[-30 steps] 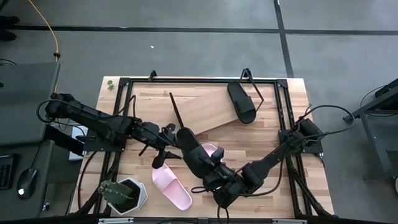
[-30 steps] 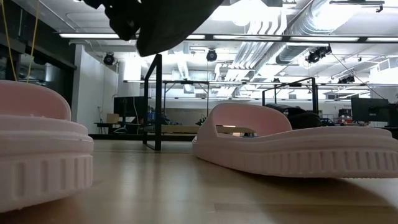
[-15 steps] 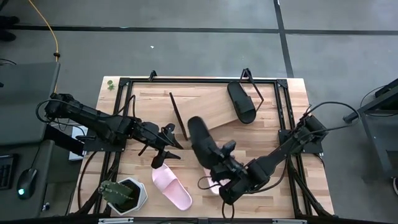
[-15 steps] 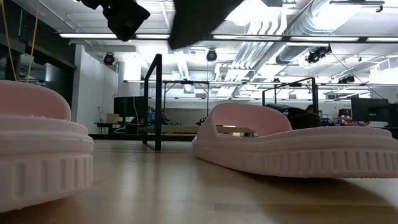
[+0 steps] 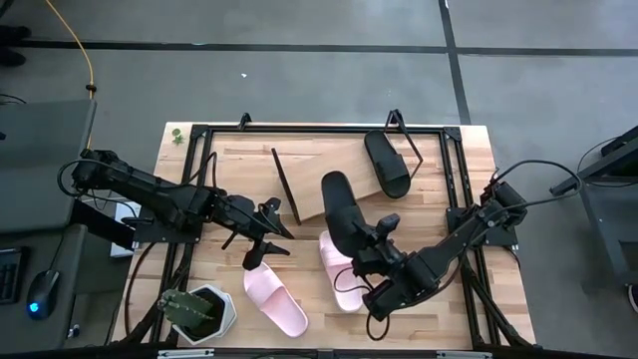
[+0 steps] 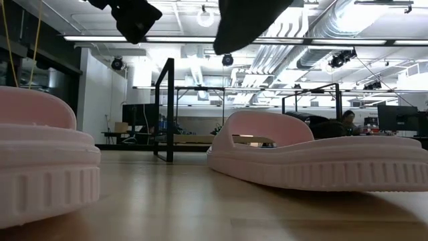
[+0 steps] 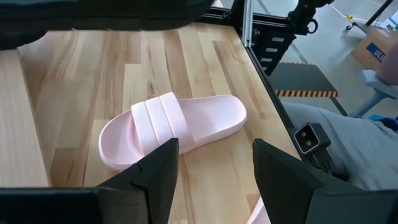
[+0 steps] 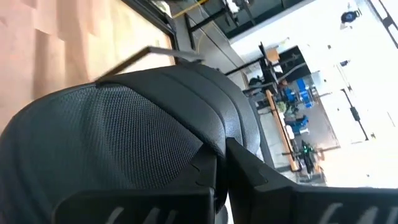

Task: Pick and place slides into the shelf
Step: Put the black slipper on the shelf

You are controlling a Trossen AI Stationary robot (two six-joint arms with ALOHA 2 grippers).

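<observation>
1. The right gripper (image 5: pixel 367 245) is pinching a black slide (image 5: pixel 342 211) by its strap, fingers pressed tight on it, and is holding it in the air near the middle of the table, with its far end at about 12 o'clock of the gripper. In the low view the slide (image 6: pixel 247 20) is hanging well clear of the tabletop.
2. The shelf (image 5: pixel 329 178) is lying at about 12 o'clock of the held slide, just beside it. Another black slide (image 5: pixel 387 163) is already sitting on the board's end at 2 o'clock.
3. To do this step well, I judge the arm should be carrying the slide high enough to clear the board's near edge, then lowering it flat onto the bare stretch beside the parked slide without touching it.
4. The sole should be lying along the slope before the fingers let go, or the slide may be sliding off.
5. The left gripper (image 5: pixel 266 235) is hanging with fingers (image 7: pixel 155 171) spread, holding nothing, at 9 o'clock of the held slide, above the pink slides.
6. Two pink slides are waiting on the table: one (image 5: pixel 276 299) at 7 o'clock of the black one, the other (image 5: pixel 341 278) at 6 o'clock.
</observation>
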